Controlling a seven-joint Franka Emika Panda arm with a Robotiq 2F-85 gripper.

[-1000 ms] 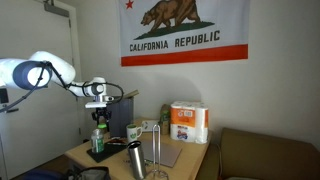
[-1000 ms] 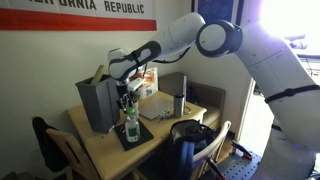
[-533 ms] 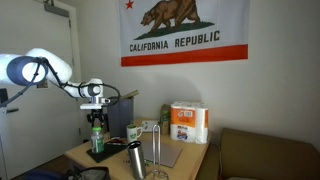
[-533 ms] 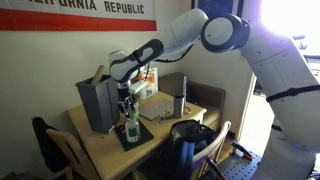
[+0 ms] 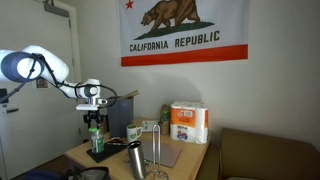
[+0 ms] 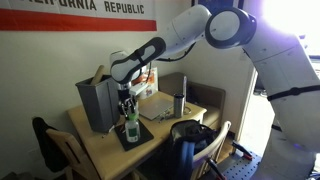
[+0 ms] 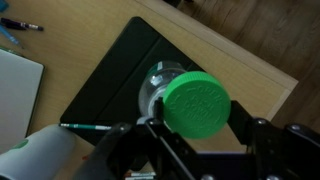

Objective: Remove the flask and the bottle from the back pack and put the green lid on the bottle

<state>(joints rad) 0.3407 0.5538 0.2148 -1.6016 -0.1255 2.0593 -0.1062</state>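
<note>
Your claw (image 7: pixel 203 132) is partly closed around the green lid (image 7: pixel 196 104): in the wrist view the round cap sits between the two dark fingers, one on either side of it, flat top facing the camera. Directly under the lid is the bottle (image 7: pixel 158 86), its clear rim showing past the cap's upper left edge. The cap is off-centre over the mouth, shifted toward the lower right of that view. Whether the lid already touches the bottle's mouth or hangs just above it is hard to judge from this angle. The bottle stands upright on the black pad (image 7: pixel 108 84), which lies flat on the wooden table (image 7: pixel 252 68). In both exterior views your arm reaches over the table with the claw pointing straight down, right on top of the bottle. The flask (image 6: pixel 180 104) stands upright on the table too, well apart from the bottle and near the table's edge. The back pack (image 6: pixel 192 133) is a dark rounded shape off the table, low down beside it. In an exterior view a grey box (image 6: pixel 97 104) stands just beside the pad and a white-and-green mug (image 5: pixel 133 131) sits between the bottle and a pack of paper rolls (image 5: pixel 188 122).
</note>
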